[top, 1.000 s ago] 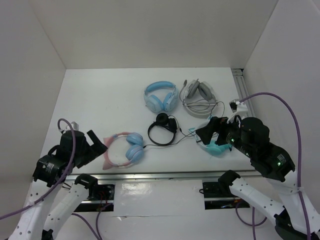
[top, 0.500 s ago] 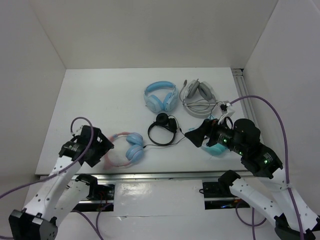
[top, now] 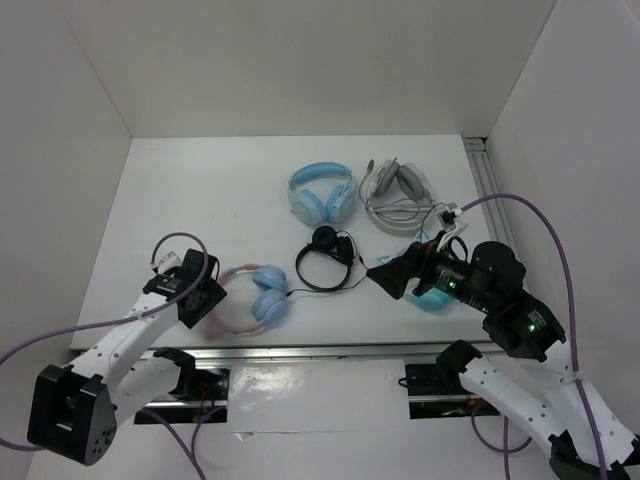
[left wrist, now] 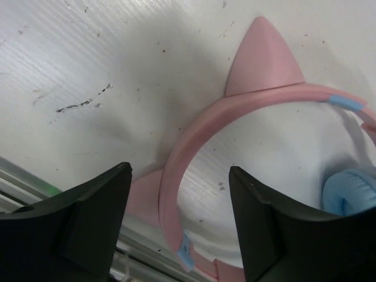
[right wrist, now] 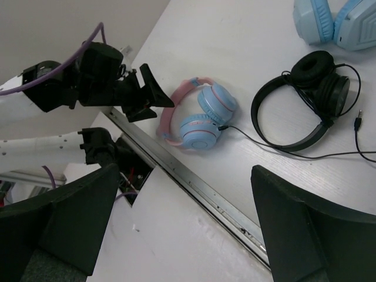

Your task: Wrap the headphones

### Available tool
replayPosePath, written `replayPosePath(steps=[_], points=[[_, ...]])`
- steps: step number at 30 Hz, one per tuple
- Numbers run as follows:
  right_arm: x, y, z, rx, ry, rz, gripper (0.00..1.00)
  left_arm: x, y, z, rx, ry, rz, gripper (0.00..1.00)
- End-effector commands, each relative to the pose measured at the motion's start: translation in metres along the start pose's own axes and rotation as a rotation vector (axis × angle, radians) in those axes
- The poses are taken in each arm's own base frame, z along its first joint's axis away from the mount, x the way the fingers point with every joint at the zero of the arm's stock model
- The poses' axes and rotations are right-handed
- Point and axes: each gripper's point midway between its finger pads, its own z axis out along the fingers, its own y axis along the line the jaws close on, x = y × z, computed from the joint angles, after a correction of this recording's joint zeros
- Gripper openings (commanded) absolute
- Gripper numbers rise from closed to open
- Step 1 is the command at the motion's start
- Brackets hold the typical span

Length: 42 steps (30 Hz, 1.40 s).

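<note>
Two left fingers [left wrist: 76, 223] are straddling, spread wide, the pink headband [left wrist: 200, 132] of the cat-ear headphones [top: 268, 305] at lower left; right fingers [right wrist: 305, 229] are hanging open, empty, at right.

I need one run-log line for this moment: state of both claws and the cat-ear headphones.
left claw open, astride pink headband | right claw open, empty, above table | headphones flat on table, cable loose

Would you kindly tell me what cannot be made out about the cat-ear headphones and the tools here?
1. Left wrist view: the headphones are cut by the right edge; only a sliver of one ear cup shows, no cable.
2. Top view: the left tool covers part of the headband; contact cannot be told.
3. Top view: the right arm hides most of the teal pair.
</note>
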Motion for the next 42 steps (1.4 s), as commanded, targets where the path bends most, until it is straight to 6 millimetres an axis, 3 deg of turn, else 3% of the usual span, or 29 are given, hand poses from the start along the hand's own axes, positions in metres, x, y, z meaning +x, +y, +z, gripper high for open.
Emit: replayPosePath(steps=[1,5,15,18,20,23,27,36,39,42], points=[[-0.013,0.012,-0.003,-0.058,-0.058,-0.017,1.00,-0.016,-0.012,0.009,0.024,-0.069,0.023,0.76],[-0.019,0.019,-0.012,-0.074,-0.082,-0.016,1.00,-0.013,-0.010,0.022,0.015,-0.053,0.021,0.76],[-0.025,0.026,-0.023,-0.087,-0.116,-0.004,1.00,-0.010,-0.006,0.032,0.020,0.010,0.005,0.76],[-0.028,0.029,-0.024,-0.092,-0.124,-0.007,1.00,-0.001,-0.002,0.035,0.021,0.035,0.009,0.74],[-0.030,0.029,-0.026,-0.085,-0.130,-0.007,1.00,0.005,-0.002,0.036,0.027,0.050,0.011,0.67],[-0.035,0.032,-0.030,-0.083,-0.144,-0.009,1.00,0.016,0.001,0.040,0.011,0.072,0.022,0.67],[-0.040,0.033,-0.032,-0.082,-0.158,-0.011,1.00,0.025,0.001,0.039,-0.005,0.081,0.021,0.60],[-0.040,0.035,-0.035,-0.087,-0.165,-0.004,1.00,0.039,0.013,0.036,-0.075,0.085,0.036,0.63],[-0.044,0.036,-0.037,-0.085,-0.177,0.003,1.00,0.040,0.012,0.034,-0.096,0.088,0.042,0.59],[-0.044,0.037,-0.039,-0.090,-0.185,0.001,1.00,0.044,0.015,0.030,-0.127,0.092,0.059,0.49]])
